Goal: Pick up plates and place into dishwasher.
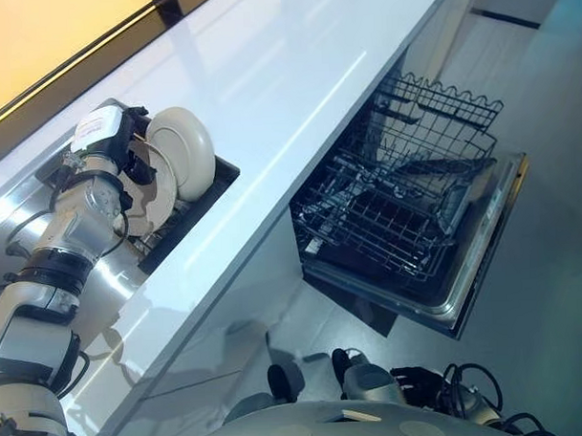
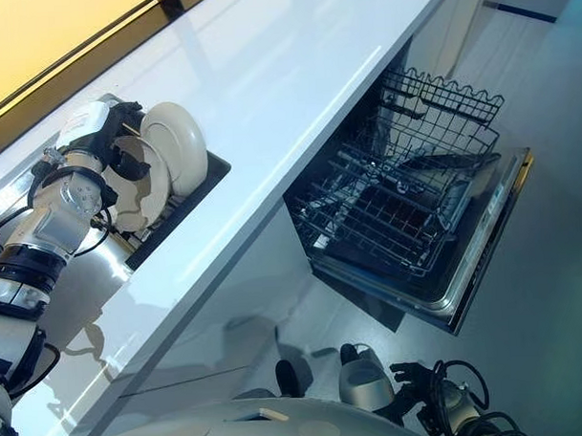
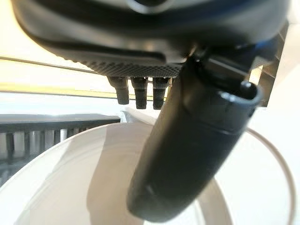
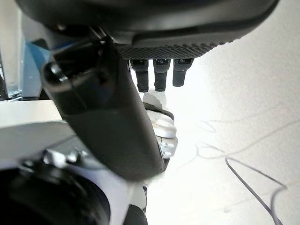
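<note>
Two white plates stand on edge in a dark sunken rack (image 1: 220,175) at the left of the counter: a round one (image 1: 185,150) and another (image 1: 158,196) beside it, partly behind my arm. My left hand (image 1: 134,156) is down among them. In the left wrist view its thumb (image 3: 187,154) lies across a white plate's face (image 3: 70,187), and its fingers (image 3: 138,91) stick out straight past the rim, not closed on it. My right hand (image 2: 411,378) hangs open low near the floor, holding nothing.
The long white countertop (image 1: 276,75) runs diagonally. Under its edge the dishwasher stands open, its door (image 1: 488,254) dropped down, with the lower wire rack (image 1: 387,224) pulled out and another rack (image 1: 445,107) behind it. Grey floor lies beyond.
</note>
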{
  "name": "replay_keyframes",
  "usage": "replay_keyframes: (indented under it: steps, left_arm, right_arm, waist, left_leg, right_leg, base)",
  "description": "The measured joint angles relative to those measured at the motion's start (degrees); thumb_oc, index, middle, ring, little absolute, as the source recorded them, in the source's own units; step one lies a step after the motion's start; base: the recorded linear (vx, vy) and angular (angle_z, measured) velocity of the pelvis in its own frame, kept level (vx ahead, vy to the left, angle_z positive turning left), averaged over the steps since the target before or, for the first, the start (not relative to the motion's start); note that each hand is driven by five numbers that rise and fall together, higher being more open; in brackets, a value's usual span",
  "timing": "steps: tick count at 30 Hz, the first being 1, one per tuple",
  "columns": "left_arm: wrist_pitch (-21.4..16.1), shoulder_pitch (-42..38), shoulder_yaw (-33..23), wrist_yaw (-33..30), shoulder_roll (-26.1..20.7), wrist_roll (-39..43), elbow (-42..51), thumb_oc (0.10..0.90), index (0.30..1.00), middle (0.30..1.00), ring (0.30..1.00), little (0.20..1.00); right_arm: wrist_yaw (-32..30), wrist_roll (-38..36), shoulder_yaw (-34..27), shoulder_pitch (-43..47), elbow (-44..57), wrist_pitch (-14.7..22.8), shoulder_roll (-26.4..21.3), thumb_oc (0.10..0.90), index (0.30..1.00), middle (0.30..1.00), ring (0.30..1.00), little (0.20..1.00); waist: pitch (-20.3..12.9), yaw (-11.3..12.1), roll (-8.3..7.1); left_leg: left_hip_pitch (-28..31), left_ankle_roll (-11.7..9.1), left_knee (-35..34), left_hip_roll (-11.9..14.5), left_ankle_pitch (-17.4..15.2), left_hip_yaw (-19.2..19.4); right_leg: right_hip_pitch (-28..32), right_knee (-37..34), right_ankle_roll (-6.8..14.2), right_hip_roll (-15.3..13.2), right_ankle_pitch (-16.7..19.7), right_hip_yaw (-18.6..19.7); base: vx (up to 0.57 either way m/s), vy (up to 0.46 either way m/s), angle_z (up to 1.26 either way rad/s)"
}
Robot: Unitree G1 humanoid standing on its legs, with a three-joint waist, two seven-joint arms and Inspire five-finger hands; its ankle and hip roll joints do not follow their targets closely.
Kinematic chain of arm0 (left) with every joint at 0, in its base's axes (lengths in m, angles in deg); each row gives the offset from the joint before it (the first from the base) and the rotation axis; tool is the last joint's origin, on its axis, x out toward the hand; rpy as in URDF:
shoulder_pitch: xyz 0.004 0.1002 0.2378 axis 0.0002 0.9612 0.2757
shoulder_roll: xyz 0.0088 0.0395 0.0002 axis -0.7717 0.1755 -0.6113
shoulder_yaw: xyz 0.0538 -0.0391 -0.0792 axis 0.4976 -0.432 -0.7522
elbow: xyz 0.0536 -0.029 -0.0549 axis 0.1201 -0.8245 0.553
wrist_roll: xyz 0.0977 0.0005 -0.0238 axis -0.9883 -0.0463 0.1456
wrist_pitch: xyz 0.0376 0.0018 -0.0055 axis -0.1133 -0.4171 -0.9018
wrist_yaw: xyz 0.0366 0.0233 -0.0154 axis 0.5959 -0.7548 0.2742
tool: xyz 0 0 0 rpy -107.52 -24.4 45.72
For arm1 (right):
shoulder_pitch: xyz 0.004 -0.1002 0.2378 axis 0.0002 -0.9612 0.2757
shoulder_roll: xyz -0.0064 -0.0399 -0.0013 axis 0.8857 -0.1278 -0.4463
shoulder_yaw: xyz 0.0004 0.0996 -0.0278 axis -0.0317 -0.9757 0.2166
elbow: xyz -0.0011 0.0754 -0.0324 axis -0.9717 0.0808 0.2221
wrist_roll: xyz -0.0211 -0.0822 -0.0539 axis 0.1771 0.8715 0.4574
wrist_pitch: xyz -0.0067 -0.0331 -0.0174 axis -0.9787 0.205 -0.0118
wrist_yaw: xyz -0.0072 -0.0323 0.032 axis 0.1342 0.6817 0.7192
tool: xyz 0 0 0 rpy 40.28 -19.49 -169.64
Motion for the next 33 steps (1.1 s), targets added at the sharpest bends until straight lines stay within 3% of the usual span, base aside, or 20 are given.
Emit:
replay_keyframes:
  steps: [4, 10, 11, 12, 18, 23, 28, 33]
  left_arm:
    - [1.4, -1.47, 0.72, 2.63, -0.43, -4.67, -2.12, 0.8, 0.9, 0.9, 0.9, 0.9]
    - [2.5, -5.65, 3.15, 12.64, -2.62, -10.82, -3.5, 0.8, 0.9, 0.9, 0.9, 0.9]
    - [2.4, -6.7, 4.55, 14.86, -3.2, -10.9, -4.19, 0.723, 0.834, 0.834, 0.834, 0.823]
    - [2.45, -7.49, 5.02, 17.23, -3.45, -11.43, -4.54, 0.476, 0.622, 0.622, 0.622, 0.576]
    - [4.52, -13.85, 6.86, 28.96, -4.48, -16.87, -7.67, 0.1, 0.3, 0.3, 0.3, 0.2]
    - [4.57, -16.44, 8.52, 37.95, -6.8, -20.43, -10.07, 0.1, 0.3, 0.3, 0.3, 0.2]
    - [3.73, -15.5, 8.78, 47.96, -8.57, -20.07, -11.22, 0.1, 0.3, 0.3, 0.3, 0.2]
    - [3.45, -14.76, 8.45, 50.3, -8.92, -18.46, -10.01, 0.1, 0.3, 0.3, 0.3, 0.2]
  right_arm:
    - [0.03, 0.01, 0.47, -0.09, 1.36, -0.35, 0.01, 0.8, 0.9, 0.9, 0.9, 0.9]
    - [0.14, 0.05, 0.47, 0.03, 2.49, -1.41, -0.4, 0.8, 0.9, 0.9, 0.9, 0.9]
    - [0.15, 0.05, 0.47, 0.09, 2.61, -1.47, -0.42, 0.8, 0.9, 0.9, 0.9, 0.9]
    - [0.15, 0.05, 0.47, 0.13, 2.78, -1.49, -0.44, 0.8, 0.9, 0.9, 0.9, 0.9]
    - [1.22, 0.06, 0.46, 1.42, 4.03, -1.79, -1.84, 0.8, 0.9, 0.9, 0.9, 0.9]
    - [1.19, 0.03, 0.45, 2.28, 4.49, -2.82, -2.47, 0.8, 0.9, 0.9, 0.9, 0.9]
    - [1.15, 0.05, 0.44, 2.84, 4.2, -3.41, -2.6, 0.8, 0.9, 0.9, 0.9, 0.9]
    - [1.09, 0.08, 0.41, 2.68, 3.79, -3.61, -2.64, 0.8, 0.9, 0.9, 0.9, 0.9]
  waist:
    - [0.59, -0.64, 0.05]
    - [1.63, -0.73, 0.77]
    - [1.77, -0.85, 0.85]
    - [1.95, -1.01, 0.92]
    - [3.14, -1.33, 1.47]
    - [3.26, -1.76, 1.7]
    - [3.41, -0.29, 1.99]
    - [3.42, 1.26, 1.98]
  left_leg:
    - [0.01, 0.05, 0.0, -0.05, -0.1, 0.17]
    - [-0.21, 0.2, 0.02, -0.2, -0.2, 0.51]
    - [-0.23, 0.21, 0.02, -0.22, -0.2, 0.5]
    - [-0.25, 0.22, 0.02, -0.23, -0.21, 0.5]
    - [-0.94, 0.23, 0.02, -0.22, -0.2, 0.44]
    - [-0.91, 0.09, 0.02, -0.09, -0.3, -0.22]
    - [-0.92, 0.09, 0.03, -0.3, -0.28, -1.55]
    - [-0.79, 0.32, 0.02, -0.51, -0.09, -2.23]
  right_leg:
    - [-0.18, 0.11, 0.04, 0.04, -0.03, 0.15]
    - [-0.9, 0.73, 0.22, 0.03, -0.14, 0.83]
    - [-0.94, 0.73, 0.22, 0.01, -0.14, 0.86]
    - [-0.95, 0.73, 0.23, 0.01, -0.14, 0.87]
    - [-2.1, 1.49, 0.27, 0.04, -0.17, 1.19]
    - [-2.1, 1.42, 0.27, -0.2, -0.17, -0.32]
    - [-1.64, 1.34, 0.32, -0.41, -0.21, -1.83]
    - [-1.0, 1.07, 0.32, -0.58, -0.22, -2.55]
  base:
    - [0.05, 0.038, -0.03]
    - [0.05, 0.033, -0.06]
    - [0.0, 0.031, -0.01]
    - [0.0, 0.0, 0.0]
    - [-0.05, 0.02, -0.05]
    - [-0.05, -0.005, -0.02]
    - [-0.06, 0.002, 0.12]
    - [-0.06, 0.005, 0.09]
